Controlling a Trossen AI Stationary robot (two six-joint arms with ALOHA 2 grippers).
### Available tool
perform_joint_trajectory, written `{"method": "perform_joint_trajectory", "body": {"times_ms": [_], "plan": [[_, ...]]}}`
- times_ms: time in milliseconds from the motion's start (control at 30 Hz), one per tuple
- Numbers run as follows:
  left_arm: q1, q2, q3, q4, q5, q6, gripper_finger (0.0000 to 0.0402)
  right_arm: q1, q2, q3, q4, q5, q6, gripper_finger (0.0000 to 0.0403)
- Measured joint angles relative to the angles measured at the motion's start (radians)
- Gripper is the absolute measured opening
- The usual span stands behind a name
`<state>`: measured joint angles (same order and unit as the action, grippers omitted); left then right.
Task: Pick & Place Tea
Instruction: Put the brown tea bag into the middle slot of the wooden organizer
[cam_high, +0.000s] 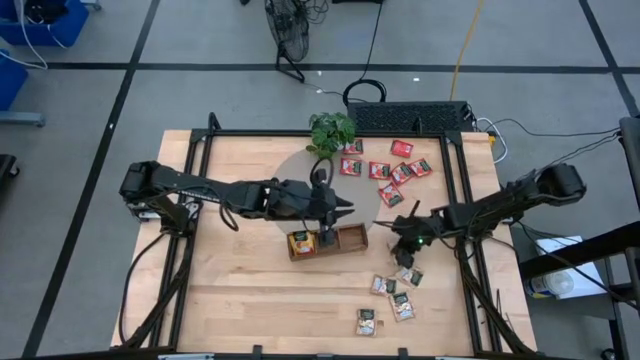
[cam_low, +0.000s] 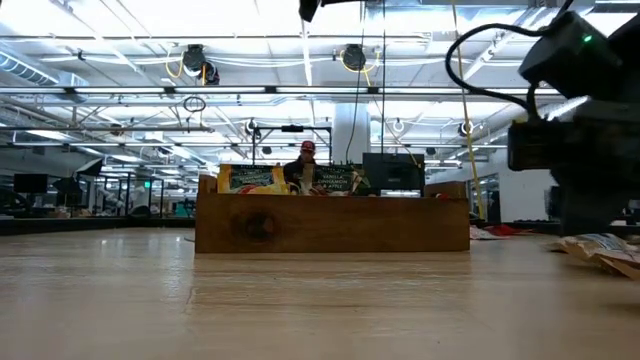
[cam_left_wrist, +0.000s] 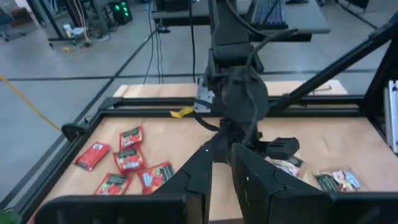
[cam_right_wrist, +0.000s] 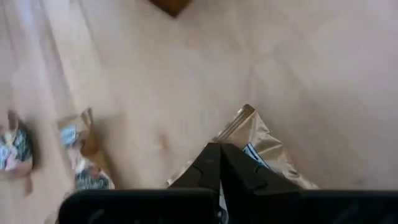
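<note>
Wooden tray (cam_high: 352, 241) sits mid-table, a few orange-yellow packets (cam_high: 301, 242) already in its left end. The left gripper (cam_high: 343, 211) hangs high above it, fingers narrow and, as far as I can tell, empty. Red packets (cam_high: 379, 170) lie beyond. To the right, the right gripper (cam_right_wrist: 220, 163) is down on the table, pinched shut on a pale packet (cam_right_wrist: 264, 149). From that packet the tray lies to the left, so the right arm would likely lift and carry leftward. More pale packets (cam_high: 390, 298) wait nearer the front edge.
</note>
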<state>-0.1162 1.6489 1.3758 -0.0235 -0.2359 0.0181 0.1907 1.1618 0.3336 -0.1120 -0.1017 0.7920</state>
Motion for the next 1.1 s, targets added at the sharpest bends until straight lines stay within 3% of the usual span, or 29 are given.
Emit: {"method": "perform_joint_trajectory", "body": {"times_ms": [67,267,433,533,733,833,1100], "plan": [[0.0,0.0,0.0,0.009,0.0,0.0,0.0067,0.03,-0.021,0.005,-0.067,0.069,0.035,0.0],[0.0,0.0,0.0,0.029,0.0,0.0,0.0067,0.16,-0.048,0.123,-0.352,0.528,0.046,0.0],[0.0,0.0,0.0,0.056,0.009,-0.061,0.0067,0.247,-0.035,0.257,-0.44,0.703,-0.019,0.0],[0.002,-0.001,0.0,0.07,0.091,-0.048,0.0067,0.289,-0.03,0.324,-0.525,0.78,-0.015,0.0],[0.027,0.0,-0.01,0.017,0.174,0.019,0.0067,0.298,-0.031,0.419,-0.954,0.749,0.235,0.0],[0.055,-0.001,-0.102,0.146,0.224,0.016,0.0067,0.252,-0.03,0.417,-1.128,0.678,0.36,0.0],[0.146,-0.064,-0.443,0.58,0.269,-0.043,0.0067,0.11,-0.026,0.313,-1.02,0.718,0.412,0.0]]}}
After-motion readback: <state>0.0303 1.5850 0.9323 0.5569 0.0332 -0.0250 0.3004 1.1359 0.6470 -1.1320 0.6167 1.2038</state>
